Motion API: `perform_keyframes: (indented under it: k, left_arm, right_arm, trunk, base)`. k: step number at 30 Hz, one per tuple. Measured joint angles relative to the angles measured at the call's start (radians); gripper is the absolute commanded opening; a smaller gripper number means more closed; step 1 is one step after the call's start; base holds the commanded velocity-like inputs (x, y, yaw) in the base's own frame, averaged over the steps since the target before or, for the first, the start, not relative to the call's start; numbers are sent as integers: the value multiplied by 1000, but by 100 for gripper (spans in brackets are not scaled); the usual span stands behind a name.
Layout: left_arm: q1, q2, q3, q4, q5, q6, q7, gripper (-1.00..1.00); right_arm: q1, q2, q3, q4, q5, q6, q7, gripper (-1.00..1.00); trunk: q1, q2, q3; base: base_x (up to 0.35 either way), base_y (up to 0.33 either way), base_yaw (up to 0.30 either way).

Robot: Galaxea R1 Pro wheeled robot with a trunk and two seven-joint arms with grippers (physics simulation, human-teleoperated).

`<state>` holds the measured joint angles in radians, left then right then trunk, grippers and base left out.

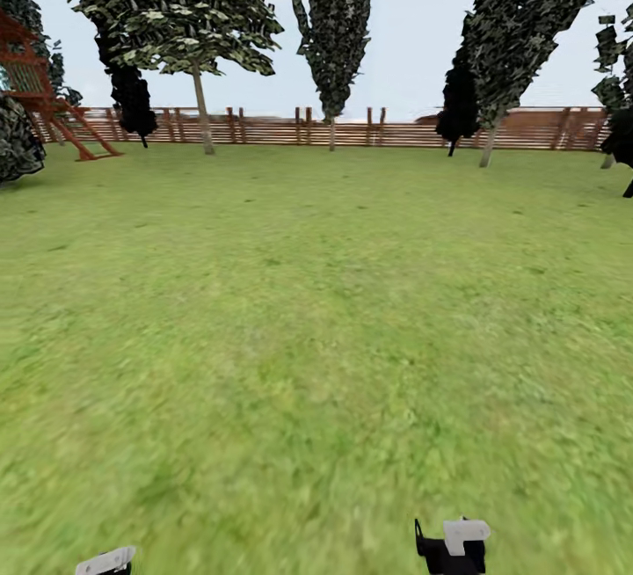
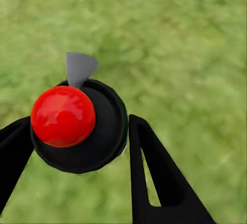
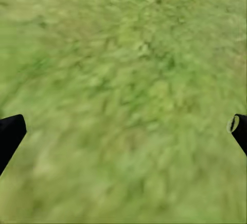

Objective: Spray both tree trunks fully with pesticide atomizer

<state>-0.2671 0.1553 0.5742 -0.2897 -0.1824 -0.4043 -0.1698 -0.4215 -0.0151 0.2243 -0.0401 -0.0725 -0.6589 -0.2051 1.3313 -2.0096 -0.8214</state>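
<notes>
The pesticide atomizer (image 2: 77, 124) is already off the floor: in the left wrist view it is clamped between the two dark fingers of the left hand (image 2: 82, 147), its red cap facing the camera and a grey nozzle projecting beyond it, with only lawn (image 2: 180, 44) beneath. The pick-up is therefore judged done. The right hand (image 3: 123, 131) is spread wide and holds nothing; its fingertips are seen at opposite edges of the right wrist view, over bare grass.

The spraying is judged not yet begun. In the head view the trees stand well apart from the robot, along the far edge of the lawn by the wooden fence (image 1: 396, 128): several tree trunks (image 1: 203, 113), among them one left of centre, one near the centre and a leaning one right of centre. No spray can be made out on any of them. A red play frame (image 1: 44, 91) stands at the far left corner.

No containers are in view besides the atomizer, whose contents cannot be told.
</notes>
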Motion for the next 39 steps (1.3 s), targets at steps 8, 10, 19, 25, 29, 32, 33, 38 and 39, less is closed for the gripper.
perform_keyframes:
  k: [8, 10, 19, 25, 29, 32, 33, 38, 39]
  left_arm:
    - [0, 0, 0, 0, 0, 0, 1, -100]
    - [0, 0, 0, 0, 0, 0, 1, -100]
    - [0, -1, -3, 0, -3, 0, 0, -100]
    - [0, -2, -2, 0, -2, 0, 0, -100]
    - [0, -1, 0, 0, 0, 0, -1, -100]
    - [0, 0, 0, 1, 0, 1, 0, -100]
    - [0, 0, 0, 1, 0, 1, 1, -100]
    - [0, 0, 0, 1, 0, 1, 1, -100]
    - [0, 0, 0, 1, 0, 1, 1, -100]
  right_arm:
    - [0, 0, 0, 0, 0, 0, 0, 100]
    - [0, 0, 0, 0, 0, 0, 0, 100]
    - [0, 0, 0, 0, 0, -1, 0, 100]
    - [0, 0, 0, 0, 0, -1, 0, 100]
    - [0, 0, 0, 0, 0, -1, 0, 100]
    - [0, 0, 0, 0, 1, 0, 0, 100]
    - [0, 0, 0, 0, 1, 0, 0, 100]
    - [0, 0, 0, 0, 0, 0, 0, 100]
    - [0, 0, 0, 0, 0, 0, 0, 100]
  trunk:
    - [0, 0, 0]
    - [0, 0, 0]
    - [0, 0, 0]
    - [0, 0, 0]
    - [0, 0, 0]
    - [0, 0, 0]
    - [0, 0, 0]
    - [0, 0, -1]
    - [0, 0, -2]
  base:
    - [279, 214, 278]
    - [206, 156, 279]
    - [39, 11, 279]
    - [296, 0, 279]
    - [336, 0, 279]
    - [338, 0, 32]
    - [338, 0, 6]
    - [338, 0, 29]
    - [338, 0, 96]
